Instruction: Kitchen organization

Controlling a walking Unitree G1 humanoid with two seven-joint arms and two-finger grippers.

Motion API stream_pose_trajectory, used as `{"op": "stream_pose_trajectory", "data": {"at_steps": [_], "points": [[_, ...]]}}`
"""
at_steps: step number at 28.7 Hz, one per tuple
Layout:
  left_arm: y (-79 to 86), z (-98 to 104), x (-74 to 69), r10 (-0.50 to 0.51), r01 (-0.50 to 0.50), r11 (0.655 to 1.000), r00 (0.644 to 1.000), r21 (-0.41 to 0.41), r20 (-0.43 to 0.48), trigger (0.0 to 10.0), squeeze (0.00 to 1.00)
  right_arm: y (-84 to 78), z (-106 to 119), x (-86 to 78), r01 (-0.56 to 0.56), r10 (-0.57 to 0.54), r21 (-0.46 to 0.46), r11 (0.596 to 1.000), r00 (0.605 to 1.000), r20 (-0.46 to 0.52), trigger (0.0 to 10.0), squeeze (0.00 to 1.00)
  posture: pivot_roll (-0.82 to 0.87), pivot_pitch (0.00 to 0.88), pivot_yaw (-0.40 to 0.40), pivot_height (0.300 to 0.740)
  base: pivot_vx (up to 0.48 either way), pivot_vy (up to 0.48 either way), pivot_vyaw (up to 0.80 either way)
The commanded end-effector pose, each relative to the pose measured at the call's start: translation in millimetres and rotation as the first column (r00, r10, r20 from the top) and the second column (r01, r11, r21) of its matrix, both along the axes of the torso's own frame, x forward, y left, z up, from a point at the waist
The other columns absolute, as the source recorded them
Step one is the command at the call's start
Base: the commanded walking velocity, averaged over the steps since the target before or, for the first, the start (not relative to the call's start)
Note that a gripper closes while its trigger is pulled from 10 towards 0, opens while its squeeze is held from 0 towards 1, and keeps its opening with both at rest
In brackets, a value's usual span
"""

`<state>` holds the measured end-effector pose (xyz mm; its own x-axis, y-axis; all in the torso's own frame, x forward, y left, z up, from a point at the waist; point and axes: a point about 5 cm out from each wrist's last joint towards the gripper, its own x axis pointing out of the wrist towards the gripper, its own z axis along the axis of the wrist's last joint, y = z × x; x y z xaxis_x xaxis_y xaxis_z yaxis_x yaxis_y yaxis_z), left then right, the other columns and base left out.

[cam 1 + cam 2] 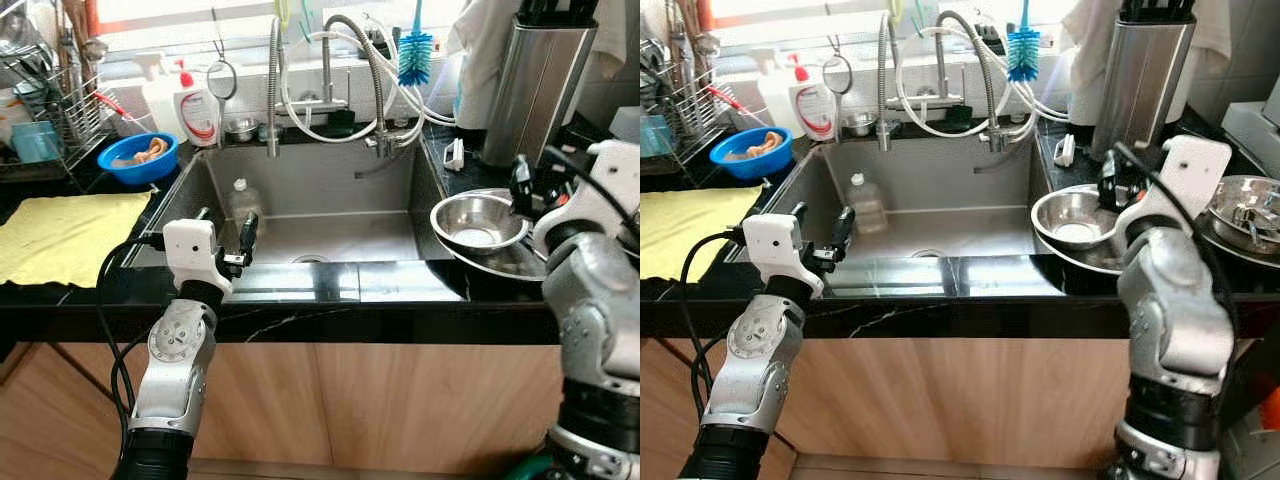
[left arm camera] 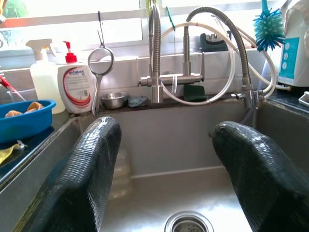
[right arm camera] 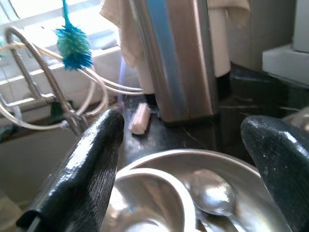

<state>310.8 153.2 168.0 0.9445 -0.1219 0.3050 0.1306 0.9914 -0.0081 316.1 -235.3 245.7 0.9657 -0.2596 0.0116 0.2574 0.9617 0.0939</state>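
Steel bowls (image 1: 478, 222) beside sink (image 1: 330, 190); bottle (image 1: 240, 200) inside.

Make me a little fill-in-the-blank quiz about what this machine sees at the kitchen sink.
1. The clear plastic bottle stands inside the ____.
2. The bowl left of the sink is coloured ____.
3. The left end effector hovers over the sink with its fingers ____.
4. A ____ lies in the steel dishes under the right end effector.

Missing words: sink; blue; open; spoon
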Motion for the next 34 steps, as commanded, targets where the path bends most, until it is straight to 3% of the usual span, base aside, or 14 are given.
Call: {"op": "stream_pose_trajectory", "data": {"at_steps": [1,7,10,24,34], "points": [[2.7,1.9,1.9,0.004,-0.004,1.000,1.000,0.025,0.007,10.0,0.00,-4.8,0.1,5.0,0.012,-0.011,0.030,0.999,0.999,-0.043,10.0,0.00,-0.19,0.000,0.098,0.740,0.000,0.000,0.00],[-0.4,-0.6,0.0,-0.014,0.014,0.999,1.000,0.052,-0.004,10.0,0.00,-20.9,-8.0,10.3,0.095,-0.084,0.089,0.992,0.990,-0.115,10.0,0.00,-0.18,0.000,0.094,0.740,0.000,0.000,0.00],[-1.2,-0.6,0.3,-0.019,0.019,0.998,1.000,0.065,-0.004,10.0,0.00,-18.4,-19.6,15.9,0.047,-0.018,0.162,0.986,0.984,-0.176,10.0,0.00,-0.17,0.000,0.093,0.740,0.000,0.000,0.00],[2.2,2.3,0.4,-0.007,0.007,0.998,1.000,0.064,0.006,10.0,0.00,-4.1,-11.2,23.4,-0.070,0.102,0.193,0.979,0.981,-0.162,10.0,0.00,-0.17,0.000,0.091,0.740,0.000,0.000,0.00],[5.3,3.9,0.5,-0.002,0.002,0.998,1.000,0.070,0.010,10.0,0.00,-13.3,-4.4,14.8,-0.025,0.057,0.195,0.981,0.985,-0.163,10.0,0.00,-0.17,0.000,0.091,0.740,0.000,0.000,0.00]]}}
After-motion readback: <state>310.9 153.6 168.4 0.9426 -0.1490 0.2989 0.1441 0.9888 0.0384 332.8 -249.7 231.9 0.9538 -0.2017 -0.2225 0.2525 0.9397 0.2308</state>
